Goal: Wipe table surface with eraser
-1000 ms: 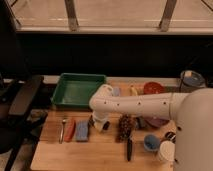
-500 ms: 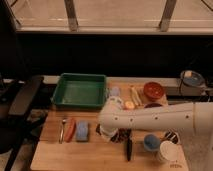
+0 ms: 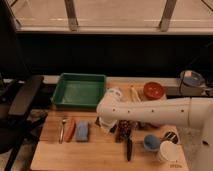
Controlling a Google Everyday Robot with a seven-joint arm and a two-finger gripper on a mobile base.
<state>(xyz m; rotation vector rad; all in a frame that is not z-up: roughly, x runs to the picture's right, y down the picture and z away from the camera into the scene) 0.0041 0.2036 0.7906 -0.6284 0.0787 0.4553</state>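
The light-brown wooden bench [image 3: 100, 152] lies flat and wide. The eraser sits hidden under the end effector [image 3: 106, 125], which hangs at the blue block's three o'clock.

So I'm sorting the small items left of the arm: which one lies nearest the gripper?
The pale blue block; the orange piece and fork lie farther left of the gripper.

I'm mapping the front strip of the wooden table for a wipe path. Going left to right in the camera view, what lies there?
Silver fork → orange carrot-like piece → pale blue rectangular block → the gripper low over the light-brown wooden tabletop → black-handled knife → small blue bowl → white paper cup.
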